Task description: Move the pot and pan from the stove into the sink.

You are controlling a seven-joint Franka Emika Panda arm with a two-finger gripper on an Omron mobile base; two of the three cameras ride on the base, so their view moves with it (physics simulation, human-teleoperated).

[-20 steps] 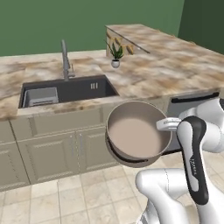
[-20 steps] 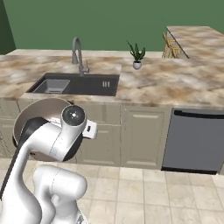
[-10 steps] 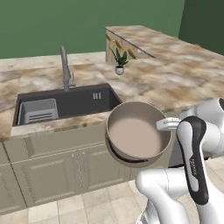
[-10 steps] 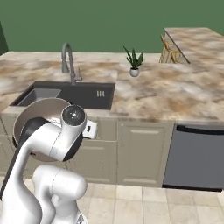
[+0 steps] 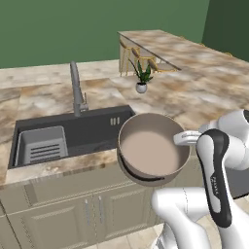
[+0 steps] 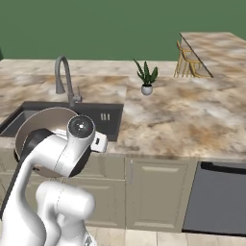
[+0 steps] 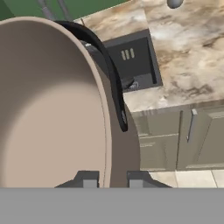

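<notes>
Pot (image 5: 151, 148) fills the centre of the left base view, tan-brown outside and pale beige inside, tilted so that its open mouth faces the camera, and it hangs in the air in front of the counter edge, over the cabinet doors (image 5: 104, 209) and just right of the sink (image 5: 95, 129). Along the bottom of the hand view the gripper (image 7: 109, 179) is clenched on the pot's rim, one dark fingertip inside the wall and one outside, and a dark curved side handle (image 7: 111, 74) arcs along the pot's outer wall above them. At the lower left of the right base view the pot's open mouth shows behind the arm's white wrist, level with the front of the sink. That dark grey basin is sunk into the marbled countertop (image 6: 192, 115) at the middle left of the left base view, with a grey slotted rack (image 5: 41, 146) in its left end and a tall grey faucet (image 5: 75, 87) standing behind it. A small potted plant (image 6: 146, 79) sits on the counter further back, well apart from the sink, and a dark dishwasher front (image 6: 216, 197) occupies the lower right of the right base view.
</notes>
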